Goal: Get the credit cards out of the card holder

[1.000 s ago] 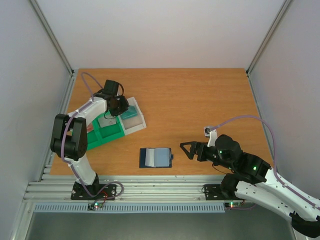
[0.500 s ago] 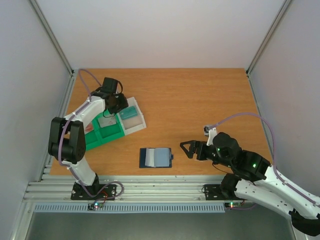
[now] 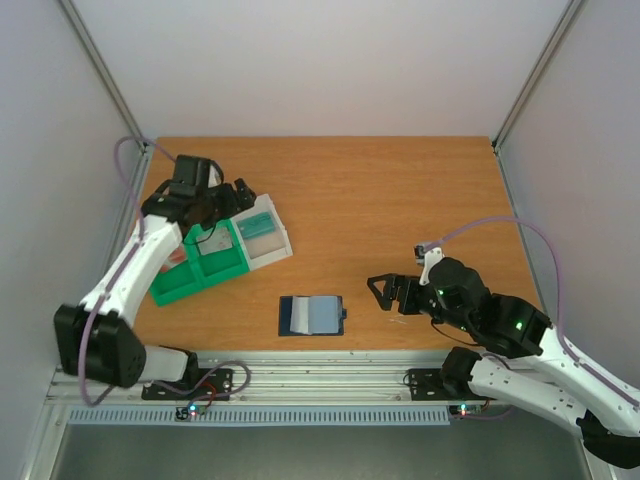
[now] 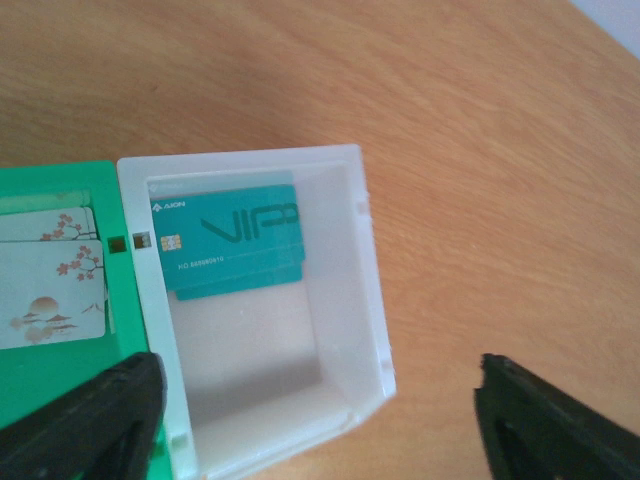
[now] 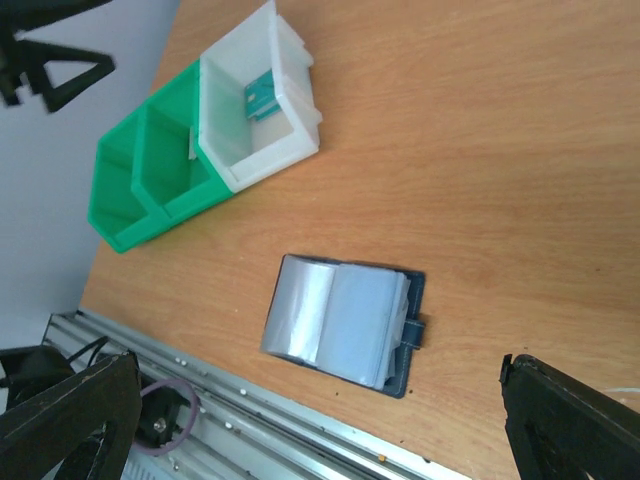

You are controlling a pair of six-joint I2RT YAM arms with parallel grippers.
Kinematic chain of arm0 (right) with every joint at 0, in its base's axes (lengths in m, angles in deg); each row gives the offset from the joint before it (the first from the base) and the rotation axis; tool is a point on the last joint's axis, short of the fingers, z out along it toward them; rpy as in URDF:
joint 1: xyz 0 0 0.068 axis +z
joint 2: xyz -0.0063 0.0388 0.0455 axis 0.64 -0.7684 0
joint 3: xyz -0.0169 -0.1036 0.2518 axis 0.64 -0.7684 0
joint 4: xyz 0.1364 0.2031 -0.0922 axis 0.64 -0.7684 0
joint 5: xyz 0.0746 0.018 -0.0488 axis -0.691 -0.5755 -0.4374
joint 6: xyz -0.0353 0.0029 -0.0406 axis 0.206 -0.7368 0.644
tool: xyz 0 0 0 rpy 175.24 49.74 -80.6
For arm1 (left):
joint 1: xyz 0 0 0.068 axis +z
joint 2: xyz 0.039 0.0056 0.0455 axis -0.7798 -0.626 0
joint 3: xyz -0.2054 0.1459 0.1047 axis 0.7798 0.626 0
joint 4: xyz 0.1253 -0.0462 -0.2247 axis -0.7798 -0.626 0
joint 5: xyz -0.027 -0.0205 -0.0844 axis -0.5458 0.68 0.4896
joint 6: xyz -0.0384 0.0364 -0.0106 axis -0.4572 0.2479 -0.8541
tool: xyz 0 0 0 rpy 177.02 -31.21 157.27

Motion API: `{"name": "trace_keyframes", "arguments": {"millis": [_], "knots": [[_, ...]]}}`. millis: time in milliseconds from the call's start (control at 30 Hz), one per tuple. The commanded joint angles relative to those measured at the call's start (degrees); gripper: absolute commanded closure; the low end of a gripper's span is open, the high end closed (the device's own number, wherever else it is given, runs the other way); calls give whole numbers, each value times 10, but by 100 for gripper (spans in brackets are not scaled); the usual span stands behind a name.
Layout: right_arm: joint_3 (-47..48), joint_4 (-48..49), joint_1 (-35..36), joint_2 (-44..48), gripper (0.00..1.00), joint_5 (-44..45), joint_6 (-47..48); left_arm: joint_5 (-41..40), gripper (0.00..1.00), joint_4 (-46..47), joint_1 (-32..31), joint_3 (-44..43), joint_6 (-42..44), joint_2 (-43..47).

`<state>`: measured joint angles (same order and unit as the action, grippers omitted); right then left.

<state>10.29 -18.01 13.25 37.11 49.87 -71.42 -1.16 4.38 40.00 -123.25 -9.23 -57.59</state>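
Left gripper [image 4: 315,415], spread and empty, above white bin [image 4: 372,290] — teal VIP card [image 4: 235,245] beneath it, blossom cards [image 4: 50,290] in adjoining green bin [image 4: 60,178]; card holder [image 3: 312,315], well apart — further cards indiscernible.

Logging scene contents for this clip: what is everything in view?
table: one, brown wood, under everything
card holder: one, navy, lying open near the front edge
green bin: one, green, table's left
white bin: one, white, against the green bin
teal card: at least one, teal, in the white bin
pale cards: two, whitish, in the green bin
left end effector: one, black, open above the bins
right end effector: one, black, open right of the card holder
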Motion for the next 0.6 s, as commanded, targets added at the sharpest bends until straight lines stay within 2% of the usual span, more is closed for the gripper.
{"name": "trace_keyframes", "arguments": {"millis": [0, 233, 400, 567], "knots": [[52, -48, 1, -10, 1, 59, 27, 58, 1, -28, 2, 39, 30, 105], [135, -111, 1, -50, 2, 116, 34, 199, 1, -32, 2, 92, 65, 297], [181, -141, 1, -64, 2, 143, 46, 194, 1, -108, 2, 77, 61, 401], [187, -131, 1, -59, 2, 145, 71, 209, 1, -141, 2, 86, 55, 455]]}}
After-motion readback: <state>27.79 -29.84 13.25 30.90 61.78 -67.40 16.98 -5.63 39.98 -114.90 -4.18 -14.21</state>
